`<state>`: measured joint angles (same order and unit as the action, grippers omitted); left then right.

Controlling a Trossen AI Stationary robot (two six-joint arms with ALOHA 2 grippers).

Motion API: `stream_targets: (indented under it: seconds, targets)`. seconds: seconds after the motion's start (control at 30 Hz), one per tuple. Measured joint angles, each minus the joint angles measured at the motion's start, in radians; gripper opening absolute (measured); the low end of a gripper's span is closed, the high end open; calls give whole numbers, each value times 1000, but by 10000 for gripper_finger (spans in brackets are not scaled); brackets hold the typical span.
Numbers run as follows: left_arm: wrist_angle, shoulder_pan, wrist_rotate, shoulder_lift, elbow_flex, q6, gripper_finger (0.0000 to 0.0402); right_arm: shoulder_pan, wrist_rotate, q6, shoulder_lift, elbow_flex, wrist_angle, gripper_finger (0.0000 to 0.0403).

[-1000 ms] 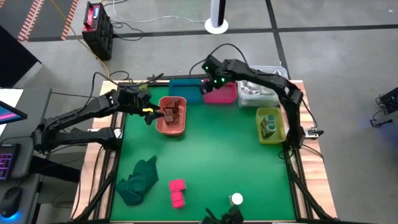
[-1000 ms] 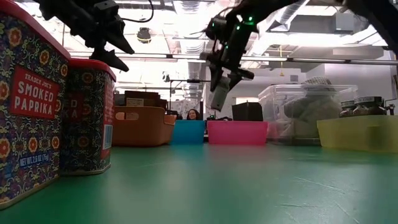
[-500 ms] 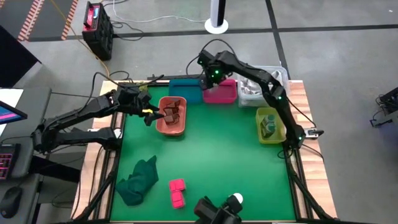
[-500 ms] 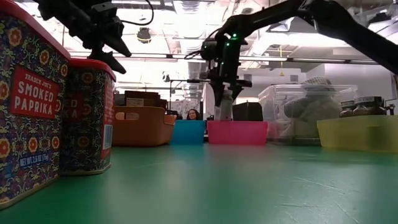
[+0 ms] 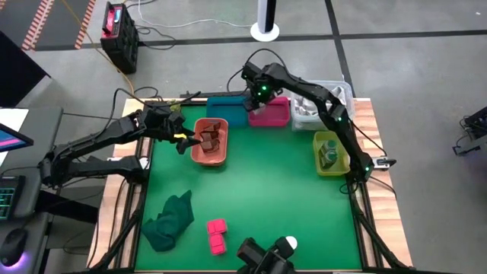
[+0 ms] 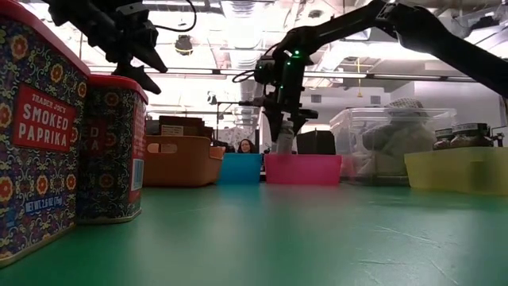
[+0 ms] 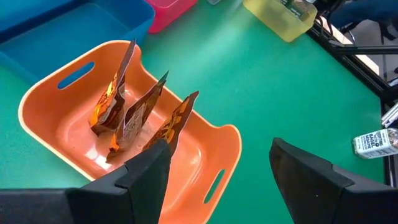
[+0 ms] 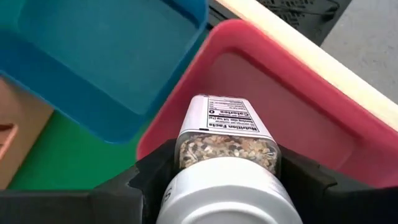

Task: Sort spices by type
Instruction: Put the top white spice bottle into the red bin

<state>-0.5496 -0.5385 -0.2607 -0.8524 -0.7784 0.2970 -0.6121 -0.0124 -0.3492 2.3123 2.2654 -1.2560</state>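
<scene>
My right gripper (image 5: 259, 97) hangs over the pink bin (image 5: 272, 116) at the table's far edge, shut on a white-topped spice jar (image 8: 227, 146). In the low view the jar (image 6: 282, 141) hangs just above the bin's rim. My left gripper (image 7: 217, 149) stands open above the near-left rim of the orange bin (image 5: 209, 148). In that bin, reddish-brown packets (image 5: 213, 135) stand on their lower edges. Two magenta boxes (image 5: 217, 234) and another white-topped jar (image 5: 289, 244) stand near the table's front edge. Greenish jars lie in the yellow bin (image 5: 332, 152). My right gripper pinches the jar between its two fingers (image 8: 155, 171), on the jar's clear sides just under the white cap (image 8: 186, 149). The fingers come from above, pointing steeply down. The jar hangs nearly upright, cap up, with its bottom over the pink bin's left end.
A blue bin (image 5: 224, 106) stands left of the pink one. A clear bin (image 5: 316, 113) with shiny packets stands to its right. A dark green cloth (image 5: 171, 221) lies crumpled at the near left. The green mat's middle (image 5: 266, 190) is bare.
My right gripper has sunk toward the pink bin with the jar and tipped to point more steeply down. The jar, slanted before, now hangs nearly upright just above the bin's rim. The right arm still reaches along the table's far edge.
</scene>
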Motion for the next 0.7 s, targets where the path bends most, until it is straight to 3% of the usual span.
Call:
stream_targets:
  seconds: [0.5, 0.7]
  targets:
    - [-1, 0, -4, 3, 0, -1, 263, -7, 15, 16, 0, 0, 4, 253]
    - [-14, 0, -5, 3, 0, 1, 263, -6, 18, 21, -1, 0, 7, 277]
